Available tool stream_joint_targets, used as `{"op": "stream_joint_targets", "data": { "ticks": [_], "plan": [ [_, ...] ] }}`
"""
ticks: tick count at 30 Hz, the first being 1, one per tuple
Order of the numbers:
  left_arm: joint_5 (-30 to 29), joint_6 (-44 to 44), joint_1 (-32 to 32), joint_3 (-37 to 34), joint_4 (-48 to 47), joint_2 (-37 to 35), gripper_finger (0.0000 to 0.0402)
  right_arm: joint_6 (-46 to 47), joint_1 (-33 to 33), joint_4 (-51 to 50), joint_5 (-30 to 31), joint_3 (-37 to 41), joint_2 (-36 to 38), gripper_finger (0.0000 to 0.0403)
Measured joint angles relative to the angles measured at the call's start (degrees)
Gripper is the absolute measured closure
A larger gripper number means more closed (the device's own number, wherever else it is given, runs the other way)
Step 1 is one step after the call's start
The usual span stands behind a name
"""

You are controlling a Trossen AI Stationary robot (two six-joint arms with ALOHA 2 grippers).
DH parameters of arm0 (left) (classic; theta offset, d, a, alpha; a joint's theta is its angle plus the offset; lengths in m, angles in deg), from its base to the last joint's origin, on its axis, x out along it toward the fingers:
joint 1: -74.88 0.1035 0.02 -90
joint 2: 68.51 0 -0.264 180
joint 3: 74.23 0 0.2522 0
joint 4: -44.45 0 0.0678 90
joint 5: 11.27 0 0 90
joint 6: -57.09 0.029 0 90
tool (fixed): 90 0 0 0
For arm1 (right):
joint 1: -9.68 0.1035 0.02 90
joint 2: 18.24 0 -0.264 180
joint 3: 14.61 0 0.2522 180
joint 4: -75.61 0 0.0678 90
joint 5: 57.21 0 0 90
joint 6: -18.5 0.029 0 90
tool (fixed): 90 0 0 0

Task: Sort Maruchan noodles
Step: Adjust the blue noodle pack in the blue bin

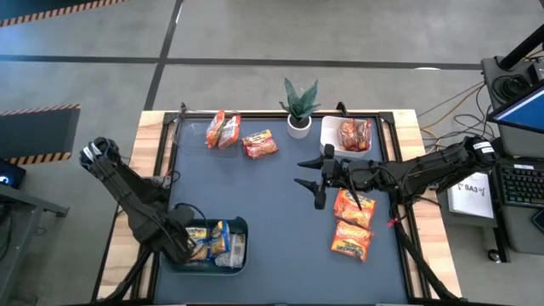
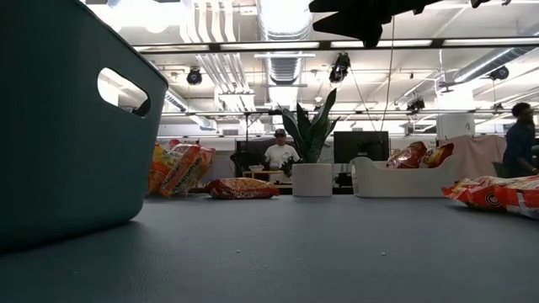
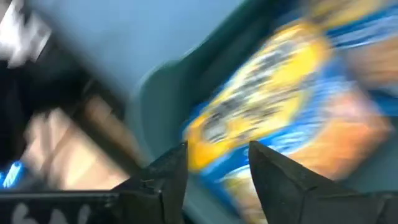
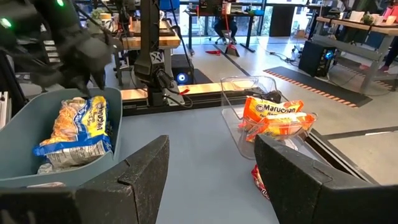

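The left gripper [image 3: 211, 163] hangs over the dark teal bin [image 1: 241, 228] at the tabletop's near left corner, jaws apart with nothing between them, directly above a yellow-and-blue packet [image 3: 273, 93] lying in the bin. The right gripper [image 1: 311, 172] hovers mid-table, jaws spread wide and empty, beside two orange packets [image 1: 353, 223] lying flat near the right edge.

The step in hand looks like a drop-off into the bin on the left while the right arm readies its next pick. To do it well, the left arm should lift straight up clear of the bin wall, and the right should close across a packet's short width, since crinkly film slips and buckles.

The other Maruchan noodles are flat, glossy rectangles: three orange-red packets [image 1: 242, 137] at the far side, more in a white tray [image 1: 328, 130] beside the potted plant [image 1: 299, 104]. The tabletop [image 1: 272, 204] is a smooth dark mat.
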Motion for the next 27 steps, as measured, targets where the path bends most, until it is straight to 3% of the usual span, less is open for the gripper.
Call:
{"op": "stream_joint_targets", "data": {
  "ticks": [5,7,10,19,27],
  "plan": [
    [-18.7,18.4,-0.8,4.5,13.2,0.0,0.0242,-0.1,0.0,-0.7,0.0,0.0,0.0,0.0179],
    [-23.1,26.4,-1.0,4.8,20.4,0.0,0.0245,0.0,0.0,-1.7,0.0,0.0,0.0,0.0179],
    [-27.3,31.3,-0.7,4.2,26.5,0.1,0.0251,0.6,0.1,-3.2,0.0,0.0,0.0,0.0179],
    [-28.0,25.5,-0.6,4.2,27.1,7.4,0.0269,1.3,0.2,-7.0,-0.3,0.0,0.0,0.0179],
    [-26.4,24.6,-1.3,12.0,20.6,16.0,0.0233,1.0,0.2,-7.1,-0.5,0.0,0.0,0.0179]
  ]
}}
